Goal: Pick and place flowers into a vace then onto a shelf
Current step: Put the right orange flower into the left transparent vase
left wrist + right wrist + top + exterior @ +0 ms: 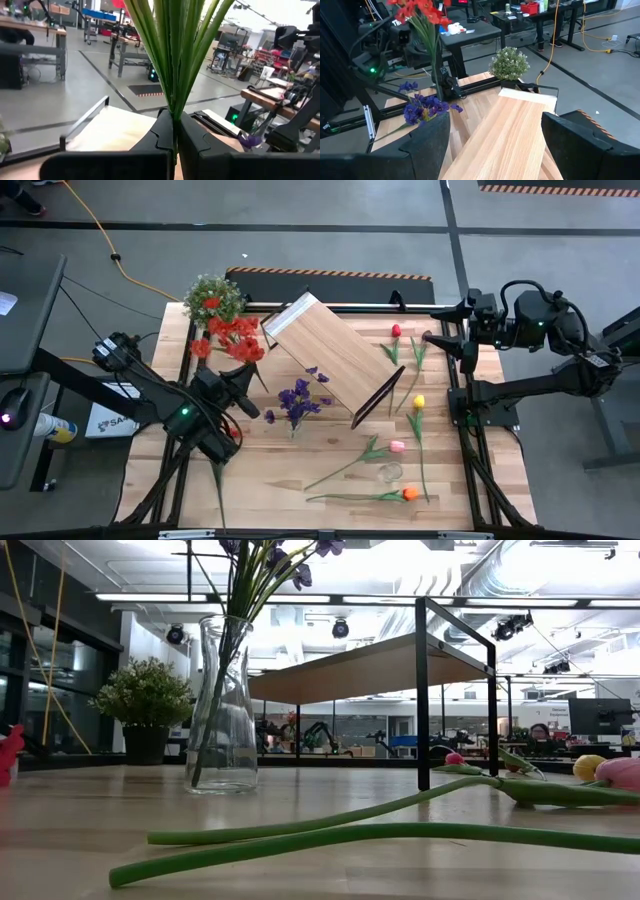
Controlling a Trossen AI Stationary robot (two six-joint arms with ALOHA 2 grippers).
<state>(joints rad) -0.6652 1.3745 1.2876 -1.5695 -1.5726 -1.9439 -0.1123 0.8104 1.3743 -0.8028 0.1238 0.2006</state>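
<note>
The left gripper (243, 388) hangs over the worktop's (260, 470) left half, its fingers (165, 132) pinched tight on the green stems of a red flower spray (232, 338). Just right of it a clear vase (222, 710) holds purple sprigs (297, 400). The shelf (330, 350) stands at mid-worktop. Loose tulips (398, 446) lie to its right and on the near side. At the far right edge waits the right gripper (452, 340), fingers (427, 145) spread wide and empty.

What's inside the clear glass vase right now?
The clear glass vase holds purple sprigs on green stems. The blossoms are mostly cut off in the low view; water cannot be told.
</note>
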